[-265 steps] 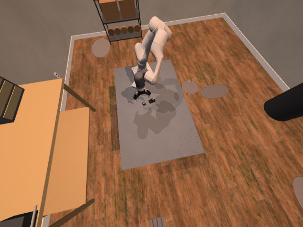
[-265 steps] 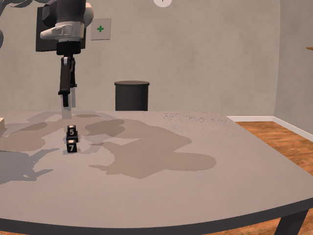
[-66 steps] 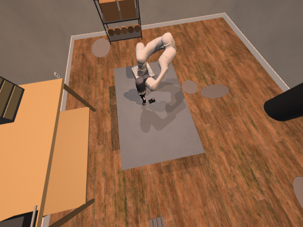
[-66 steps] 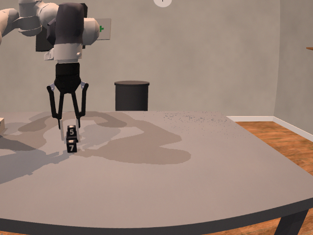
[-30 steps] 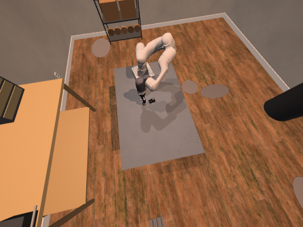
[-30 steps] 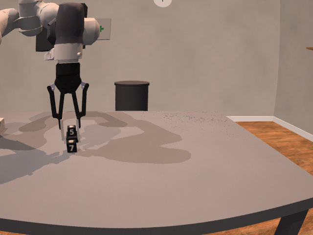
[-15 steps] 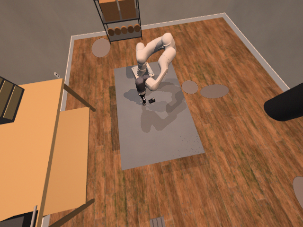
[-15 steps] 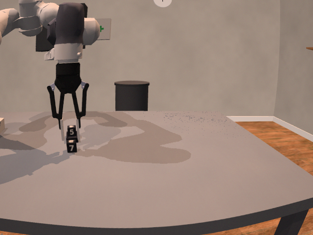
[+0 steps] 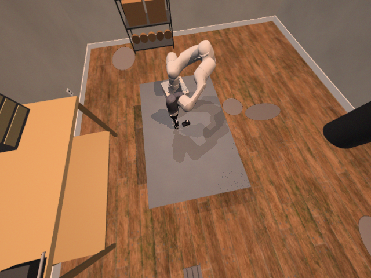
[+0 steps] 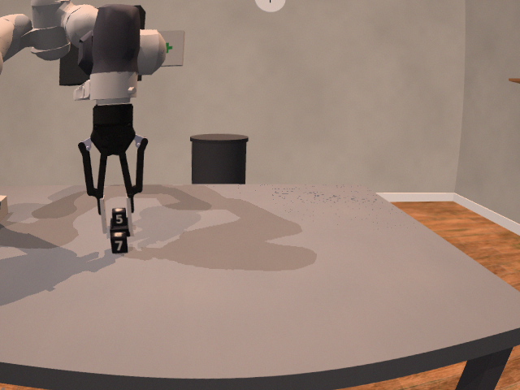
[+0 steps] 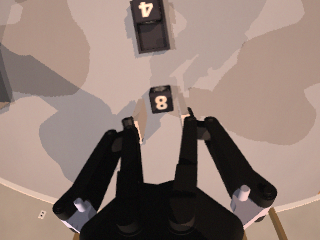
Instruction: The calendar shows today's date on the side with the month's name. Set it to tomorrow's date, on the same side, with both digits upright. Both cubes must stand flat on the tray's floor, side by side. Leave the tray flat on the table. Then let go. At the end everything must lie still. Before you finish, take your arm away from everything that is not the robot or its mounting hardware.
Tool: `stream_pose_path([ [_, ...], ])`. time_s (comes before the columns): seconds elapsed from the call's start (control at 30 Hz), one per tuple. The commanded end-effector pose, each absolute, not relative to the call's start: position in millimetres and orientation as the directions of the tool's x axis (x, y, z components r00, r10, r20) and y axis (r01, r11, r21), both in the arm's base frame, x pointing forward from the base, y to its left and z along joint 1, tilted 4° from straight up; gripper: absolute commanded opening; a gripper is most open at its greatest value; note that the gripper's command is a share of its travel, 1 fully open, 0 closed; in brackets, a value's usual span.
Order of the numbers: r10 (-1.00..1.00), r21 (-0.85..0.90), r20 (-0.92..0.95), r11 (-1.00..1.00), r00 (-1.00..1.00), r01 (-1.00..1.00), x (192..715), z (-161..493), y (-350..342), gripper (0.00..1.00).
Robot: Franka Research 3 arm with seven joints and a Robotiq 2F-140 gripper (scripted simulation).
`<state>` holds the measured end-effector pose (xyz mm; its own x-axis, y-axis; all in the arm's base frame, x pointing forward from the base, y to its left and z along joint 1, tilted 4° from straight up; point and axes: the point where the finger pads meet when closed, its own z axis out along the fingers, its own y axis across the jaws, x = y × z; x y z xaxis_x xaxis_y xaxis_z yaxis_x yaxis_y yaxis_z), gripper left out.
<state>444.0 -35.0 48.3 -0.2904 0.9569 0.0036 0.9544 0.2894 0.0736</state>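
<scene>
A loose black cube stands on the grey table, with 7 facing the exterior camera and 8 on top in the wrist view. My gripper points straight down with its fingers partly open on either side of this cube. In the wrist view there is a gap on each side of the cube. The small black tray lies just beyond the gripper. It holds a second cube with 4 on top and 5 facing the exterior camera; the slot beside it looks empty. The month's name is not visible. The tray also shows in the top view.
A dark cylindrical bin stands behind the table. A pale box sits at the table's left edge. In the top view a shelf rack stands behind the arm's base and an orange table is far left.
</scene>
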Motion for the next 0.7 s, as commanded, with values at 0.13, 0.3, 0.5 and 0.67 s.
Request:
stream_pose_path([
  [0.13, 0.956, 0.075, 0.001, 0.293, -0.294, 0.953, 445.2, 48.1, -35.8, 0.29],
  [0.3, 0.956, 0.075, 0.001, 0.293, -0.294, 0.953, 445.4, 44.7, -35.7, 0.29],
  [0.5, 0.956, 0.075, 0.001, 0.293, -0.294, 0.953, 446.1, 35.2, -35.5, 0.29],
  [0.67, 0.956, 0.075, 0.001, 0.293, -0.294, 0.953, 446.5, 29.6, -35.4, 0.29],
])
